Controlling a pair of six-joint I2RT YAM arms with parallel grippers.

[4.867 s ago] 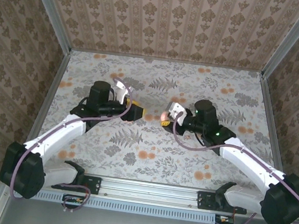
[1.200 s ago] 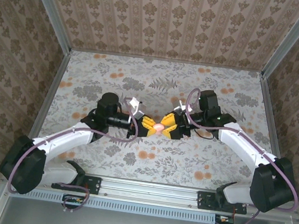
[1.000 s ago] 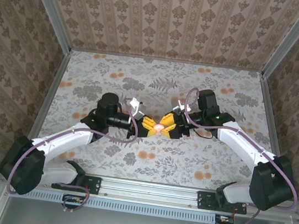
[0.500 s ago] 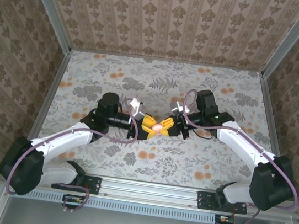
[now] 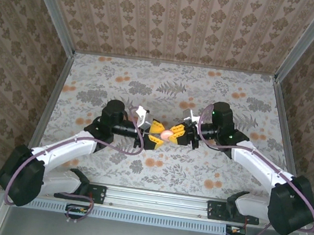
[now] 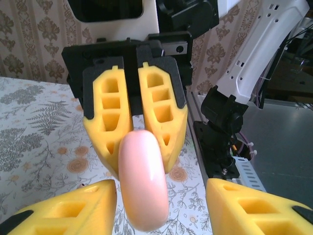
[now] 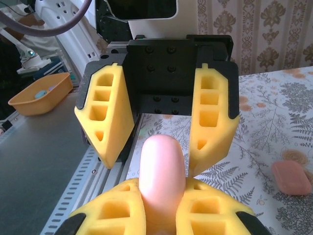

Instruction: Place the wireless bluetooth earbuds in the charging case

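The right pincer (image 6: 143, 161) pinched the pink disc (image 6: 143, 188) on edge, its free end poking left between the left pincer's (image 7: 155, 159) spread fingers above the counter (image 5: 206, 101).

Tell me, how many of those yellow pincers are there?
2. The left pincer is open, with its fingers on either side of a pink disc. The right pincer faces it, shut on that same disc. None seems hidden.
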